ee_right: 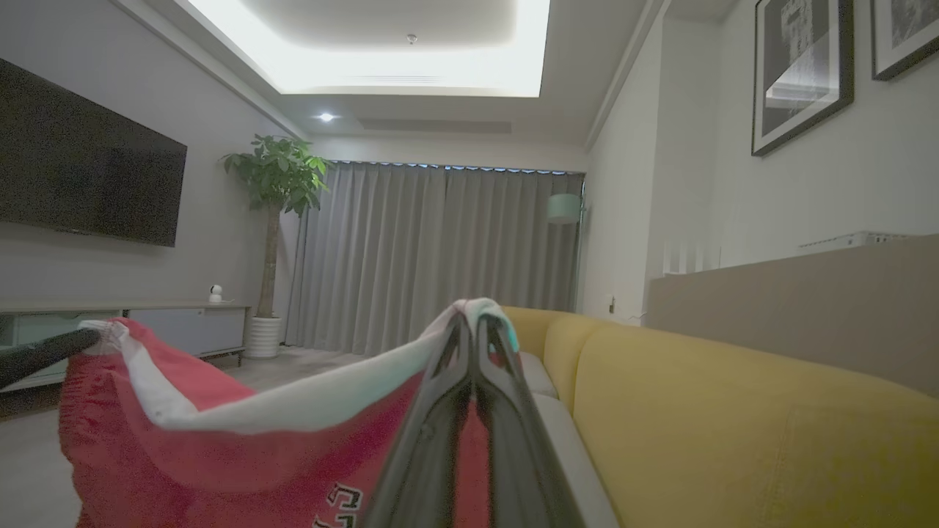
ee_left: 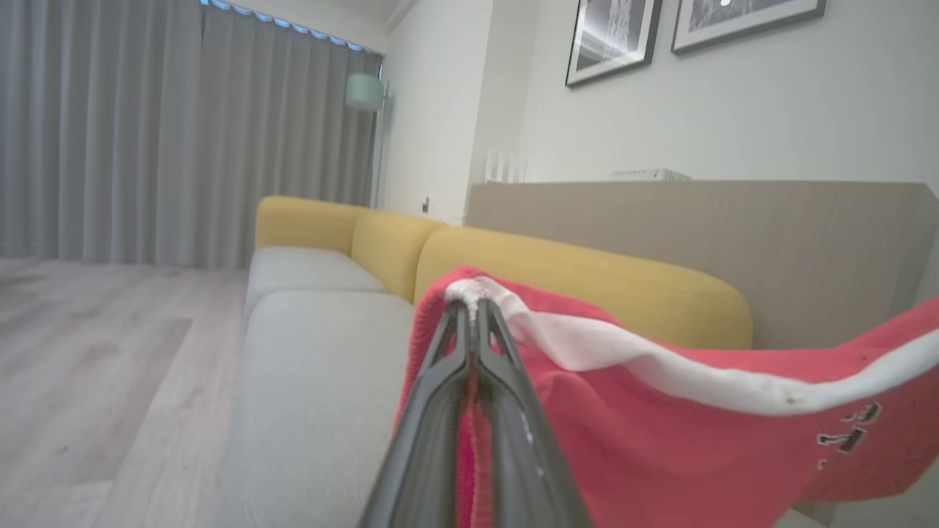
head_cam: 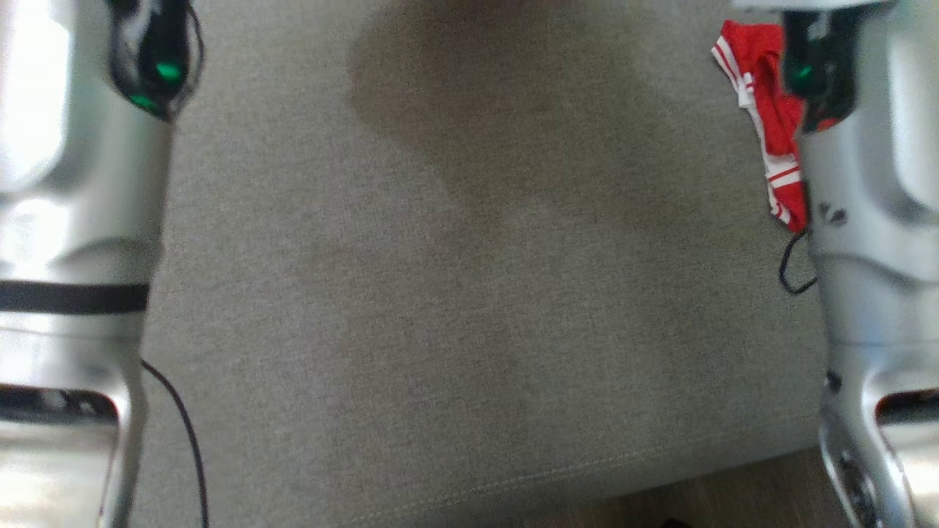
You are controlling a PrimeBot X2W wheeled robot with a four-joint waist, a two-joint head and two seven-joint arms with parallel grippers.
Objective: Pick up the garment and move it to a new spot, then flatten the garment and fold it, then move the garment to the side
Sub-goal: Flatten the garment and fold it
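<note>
The garment (ee_left: pixel 660 440) is red with a white band and dark lettering. It hangs stretched in the air between my two grippers, above the sofa. In the left wrist view my left gripper (ee_left: pixel 473 306) is shut on one end of the white band. My right gripper (ee_right: pixel 477 314) is shut on the other end, and the garment (ee_right: pixel 220 455) sags away from it to the left, where a dark finger (ee_right: pixel 40 353) holds its far corner. In the head view another red, white-striped garment (head_cam: pixel 766 117) shows beside my right forearm (head_cam: pixel 873 220).
Below is the sofa's grey seat cushion (head_cam: pixel 455 293), with its front edge and the wood floor (head_cam: pixel 733 491) at the bottom. A yellow backrest (ee_left: pixel 587 279) runs along a beige panel. Across the room are a TV (ee_right: pixel 81 183), a plant (ee_right: pixel 275 176) and curtains.
</note>
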